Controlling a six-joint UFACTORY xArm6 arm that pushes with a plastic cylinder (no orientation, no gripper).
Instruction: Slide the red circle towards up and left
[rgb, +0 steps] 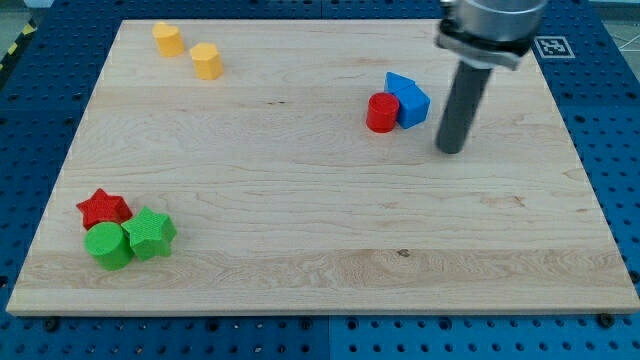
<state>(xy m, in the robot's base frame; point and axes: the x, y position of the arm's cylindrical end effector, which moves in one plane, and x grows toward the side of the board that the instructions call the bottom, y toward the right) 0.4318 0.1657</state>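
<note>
The red circle (381, 113) is a short red cylinder on the wooden board (320, 220), right of centre near the view's top. Two blue blocks sit close by, to its right and upper right. My tip (452, 150) is the lower end of the dark rod. It stands on the board to the right of and slightly below the red circle and the blue blocks, apart from them all.
Two yellow blocks (168, 39) (206, 60) sit at the view's top left. At the bottom left a red star (103, 208), a green cylinder (108, 245) and a green star (150, 233) are clustered together. A blue pegboard (610, 150) surrounds the board.
</note>
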